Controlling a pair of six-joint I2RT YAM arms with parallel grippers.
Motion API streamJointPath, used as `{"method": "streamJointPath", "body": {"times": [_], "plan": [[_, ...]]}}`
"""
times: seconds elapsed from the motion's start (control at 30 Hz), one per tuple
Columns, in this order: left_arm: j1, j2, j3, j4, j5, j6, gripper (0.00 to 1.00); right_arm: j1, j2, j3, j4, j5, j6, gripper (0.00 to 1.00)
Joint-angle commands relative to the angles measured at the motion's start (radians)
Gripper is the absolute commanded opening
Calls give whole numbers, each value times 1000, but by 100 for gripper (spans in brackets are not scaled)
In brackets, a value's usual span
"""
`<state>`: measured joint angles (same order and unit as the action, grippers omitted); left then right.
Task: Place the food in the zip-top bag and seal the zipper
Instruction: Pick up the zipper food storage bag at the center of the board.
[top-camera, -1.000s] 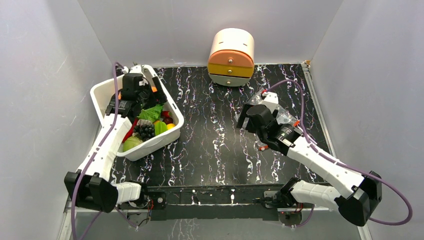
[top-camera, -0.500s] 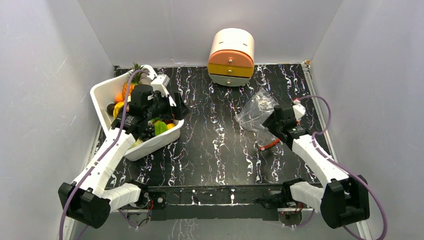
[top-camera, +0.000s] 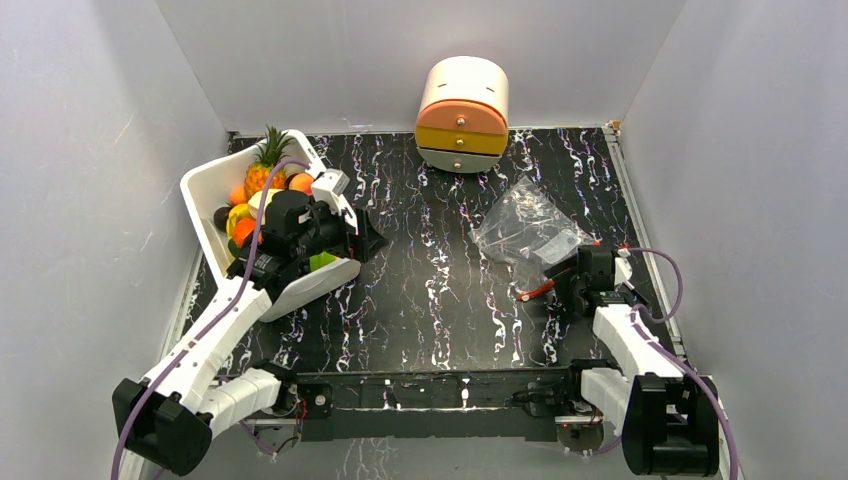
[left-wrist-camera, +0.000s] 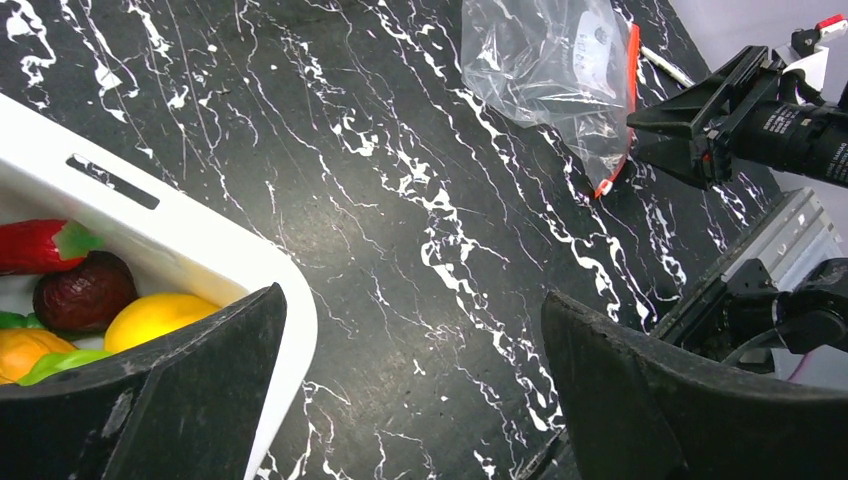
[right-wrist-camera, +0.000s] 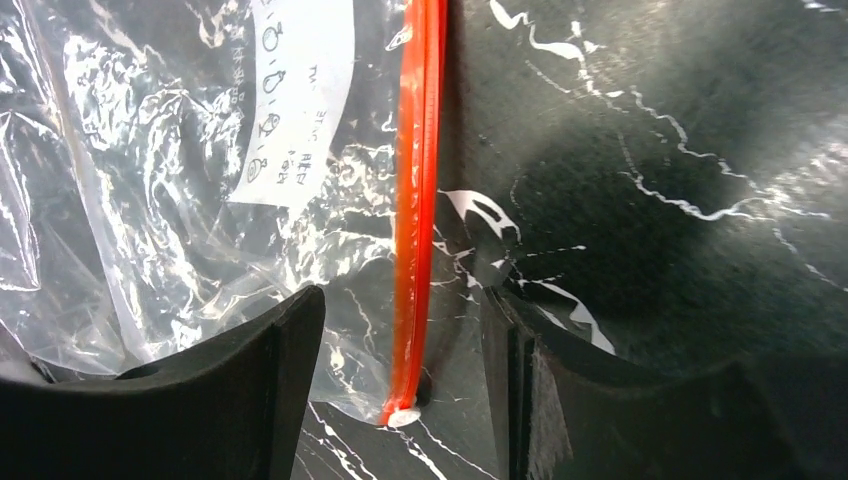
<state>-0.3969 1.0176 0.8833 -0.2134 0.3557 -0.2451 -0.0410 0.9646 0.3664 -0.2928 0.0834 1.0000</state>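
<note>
Black fingers of the right gripper (right-wrist-camera: 405, 305) stand apart, straddling the near end of the red zipper (right-wrist-camera: 420, 150) without pinching it. The clear bag (right-wrist-camera: 150, 160) spreads crinkled to their 10 o'clock, on the 3 o'clock side of the marble table (left-wrist-camera: 400, 180). The left gripper (left-wrist-camera: 412, 305) hangs wide apart, holding nothing, just beside the white tub (left-wrist-camera: 215, 260) at the table's 9 o'clock. The chilli (left-wrist-camera: 30, 245) and other food (left-wrist-camera: 150, 315) lie inside the tub.
</note>
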Motion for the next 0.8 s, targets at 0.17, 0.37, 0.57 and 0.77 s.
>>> {"method": "streamJointPath", "body": {"times": [0.17,0.37,0.57,0.77], "plan": [[-5,-39,-25,44,-35,20,98,-6,83,-45,218,-35,17,52],[-5,-67,-34,38,-96,25,98,-8,86,-109,304,-27,2,41],[-5,-74,-35,34,-112,26,98,-8,127,-123,331,-37,13,28],[-5,-81,-34,33,-132,21,98,-8,106,-106,324,-26,-30,0]]}}
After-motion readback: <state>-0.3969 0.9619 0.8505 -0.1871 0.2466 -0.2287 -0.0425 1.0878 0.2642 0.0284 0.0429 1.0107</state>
